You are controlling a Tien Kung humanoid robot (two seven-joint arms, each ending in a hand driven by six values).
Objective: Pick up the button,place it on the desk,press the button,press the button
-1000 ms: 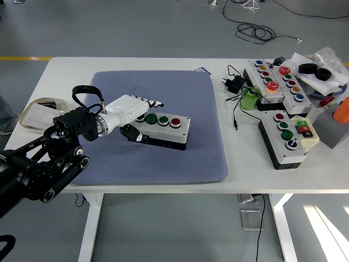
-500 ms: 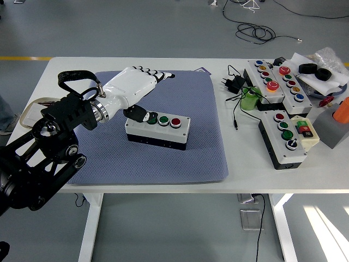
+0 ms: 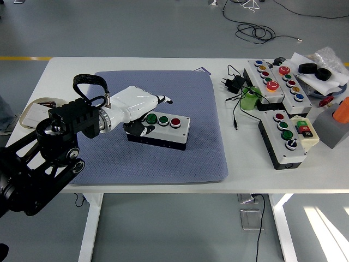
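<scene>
Risk: the button box (image 3: 160, 130) lies loose on the blue mat (image 3: 180, 158), mid-worktop (image 3: 65, 65). An off-centre push at its left end could slide or tip it, or catch the neighbouring green button.

Pose: left robot hand (image 3: 143, 109) reaches in from the left, palm down, over the box's left end. Fingers curled, gripping nothing; fingertip contact unclear.

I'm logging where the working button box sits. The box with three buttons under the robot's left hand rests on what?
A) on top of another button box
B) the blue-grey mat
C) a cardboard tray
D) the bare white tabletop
B: the three-button box lies flat on the blue-grey mat, with the left hand at its left end; the other button boxes sit on the bare white table to the right.
</scene>
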